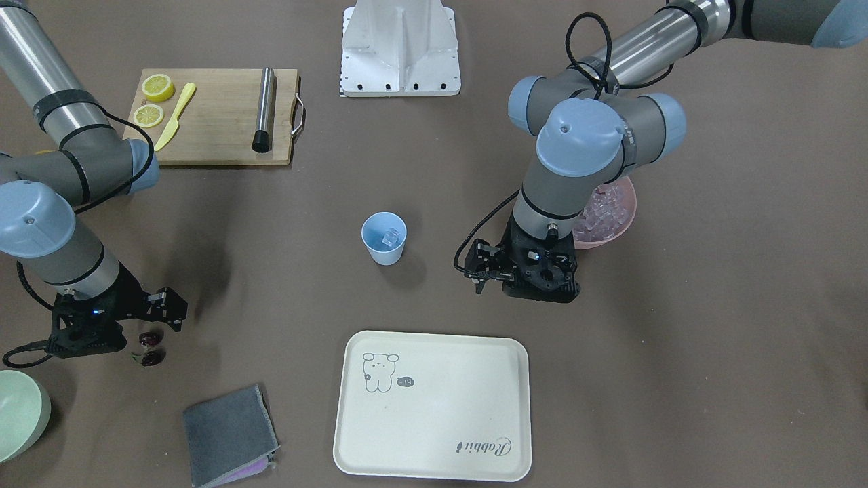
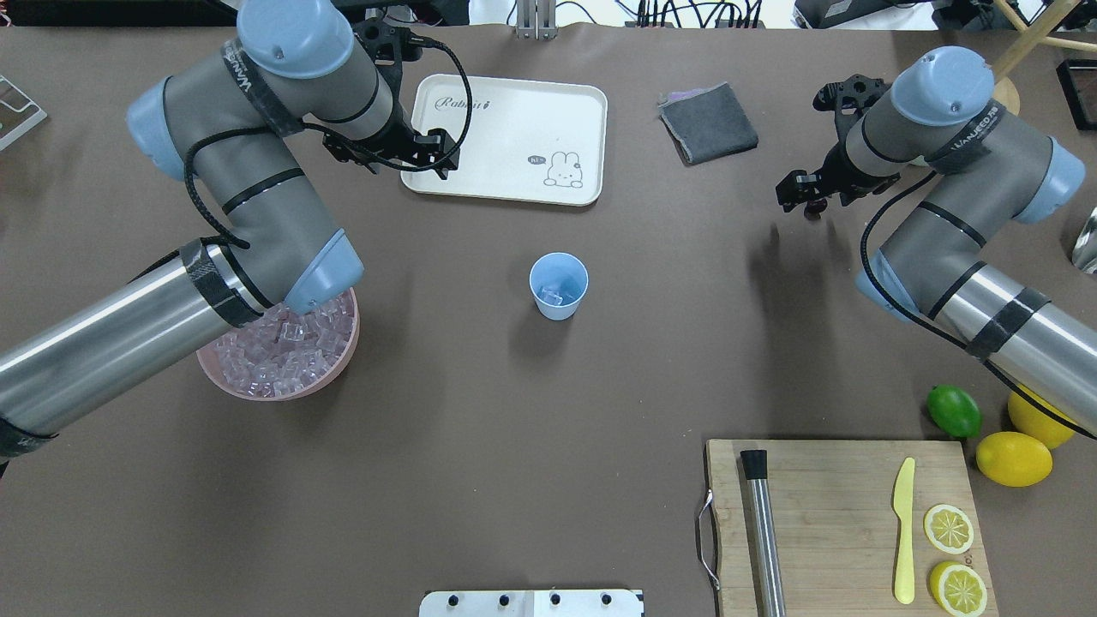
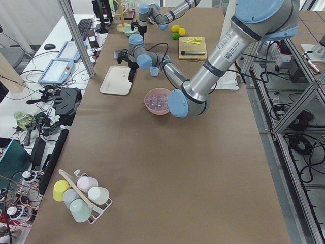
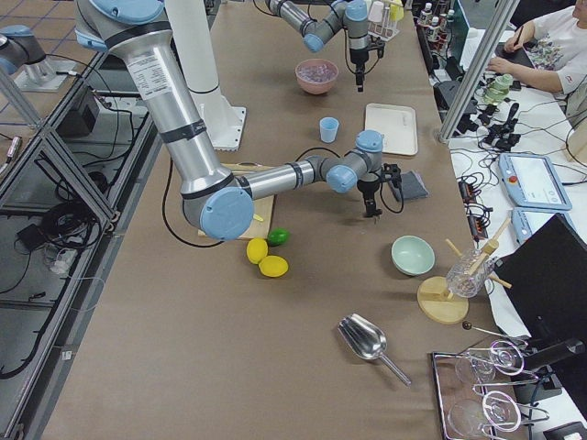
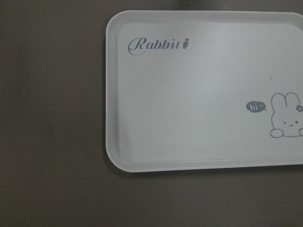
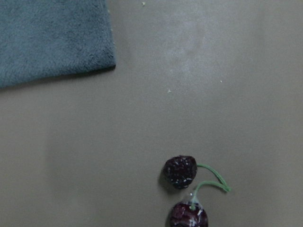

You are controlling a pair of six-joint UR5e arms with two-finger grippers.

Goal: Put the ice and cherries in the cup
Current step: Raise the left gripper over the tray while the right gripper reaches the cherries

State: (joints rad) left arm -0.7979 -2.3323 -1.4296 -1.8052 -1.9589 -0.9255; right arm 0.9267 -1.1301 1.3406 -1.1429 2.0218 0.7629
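The light blue cup point(image 1: 384, 237) stands upright mid-table, also in the overhead view point(image 2: 558, 285), with one clear ice cube point(image 2: 551, 297) inside. More ice fills the pink bowl point(image 2: 283, 351), partly under my left arm. The cherries point(image 1: 149, 347) lie on the table, two dark fruits on green stems, and show low in the right wrist view point(image 6: 182, 172). My right gripper point(image 1: 88, 332) hangs just beside and above them. My left gripper point(image 1: 539, 278) hangs between the bowl and the tray, empty as far as shows. No fingers show in either wrist view, but both grippers are open.
A cream tray point(image 1: 432, 405) lies by the left gripper and fills the left wrist view point(image 5: 199, 94). A grey cloth point(image 1: 229, 434) lies near the cherries. A pale green bowl point(image 1: 20, 413) sits beyond them. A cutting board point(image 2: 844, 523), a lime point(image 2: 954, 410) and lemons point(image 2: 1013, 458) lie on my right.
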